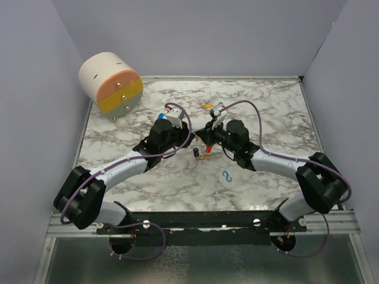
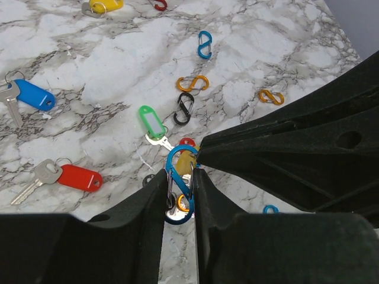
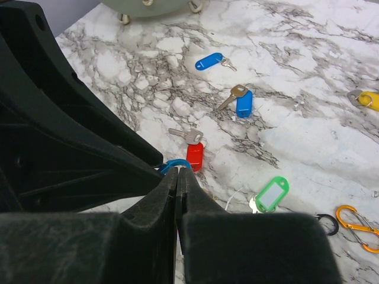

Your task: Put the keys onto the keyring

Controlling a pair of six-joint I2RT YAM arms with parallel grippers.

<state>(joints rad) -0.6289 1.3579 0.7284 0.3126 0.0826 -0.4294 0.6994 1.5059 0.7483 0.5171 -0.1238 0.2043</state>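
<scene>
My left gripper (image 2: 179, 184) is opening around a blue S-shaped clip (image 2: 177, 195), the keyring, held upright between its fingers. My right gripper (image 3: 178, 171) is shut, its tip against the clip's upper loop (image 3: 173, 164), with a yellowish key tag (image 2: 187, 161) at its tip inside that loop. The right gripper's fingers (image 2: 278, 148) fill the right of the left wrist view. On the table lie keys with tags: blue (image 2: 34, 94), red (image 2: 80, 177), green (image 2: 151, 122) and yellow (image 2: 106, 5). The right wrist view shows two blue tags (image 3: 209, 61) (image 3: 243, 103), a red one (image 3: 195, 156) and a green one (image 3: 272, 194).
Loose wire clips lie on the marble: blue (image 2: 204, 45), orange (image 2: 192, 83), black (image 2: 185, 108), orange (image 2: 271, 96). Another blue clip (image 1: 227, 176) lies in front of the right arm. A round cream drawer box (image 1: 111, 83) stands at the back left. Grey walls enclose the table.
</scene>
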